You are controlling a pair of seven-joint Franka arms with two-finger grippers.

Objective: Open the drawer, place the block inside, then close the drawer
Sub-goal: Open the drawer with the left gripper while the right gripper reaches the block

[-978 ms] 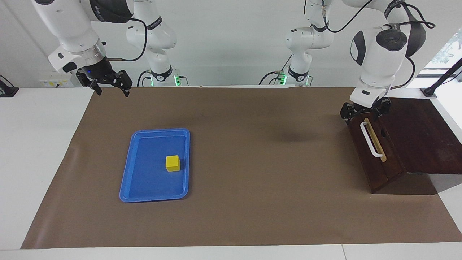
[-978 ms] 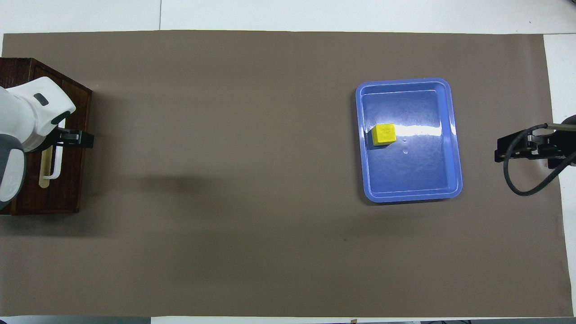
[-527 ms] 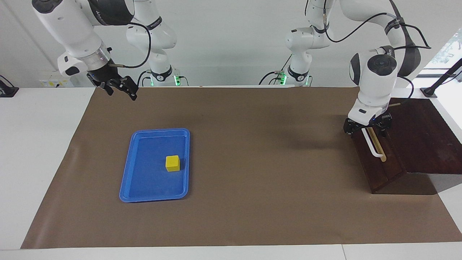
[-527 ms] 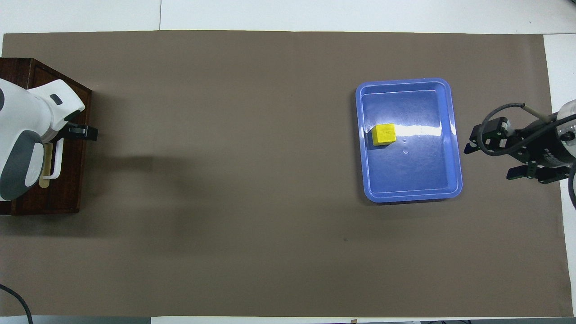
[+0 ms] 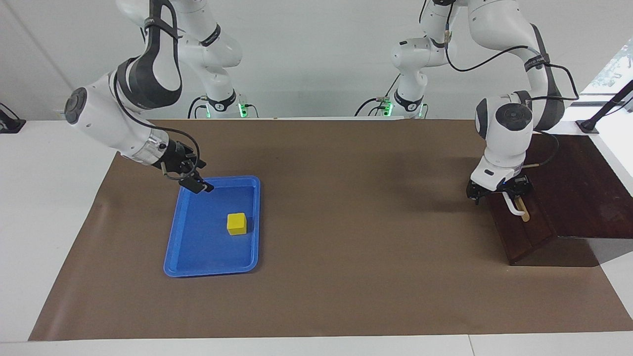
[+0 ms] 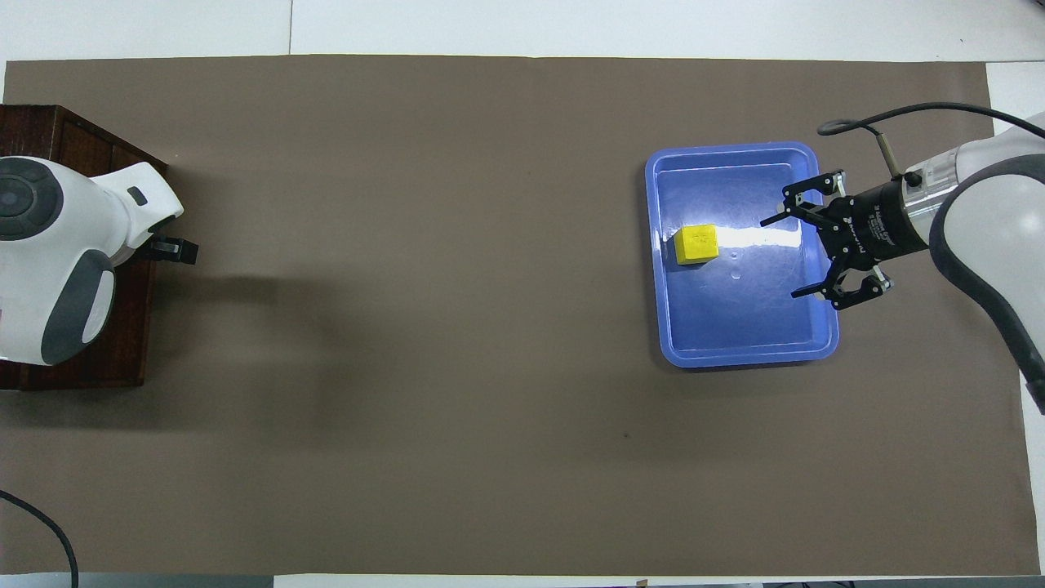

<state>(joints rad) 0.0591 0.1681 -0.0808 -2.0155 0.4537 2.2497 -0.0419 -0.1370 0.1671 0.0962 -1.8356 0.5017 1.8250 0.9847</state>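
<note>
The yellow block (image 5: 237,223) (image 6: 696,244) lies in a blue tray (image 5: 174,247) (image 6: 743,356). My right gripper (image 5: 197,184) (image 6: 782,257) hangs open over the tray's edge toward the right arm's end, pointing at the block but apart from it, with nothing in it. The dark wooden drawer (image 5: 526,236) (image 6: 122,359) is closed. My left gripper (image 5: 498,190) stands open at the drawer front, its fingers on either side of the white bar handle (image 5: 515,209). In the overhead view the left arm hides the handle and only one fingertip (image 6: 177,250) shows.
A brown mat (image 5: 346,222) covers the table, with white table surface (image 5: 49,198) at both ends. The dark wooden box (image 5: 578,188) holding the drawer sits at the left arm's end.
My right gripper has come down from the mat's corner near the robots to the tray's edge beside the block. My left gripper has dropped along the drawer front onto the handle.
</note>
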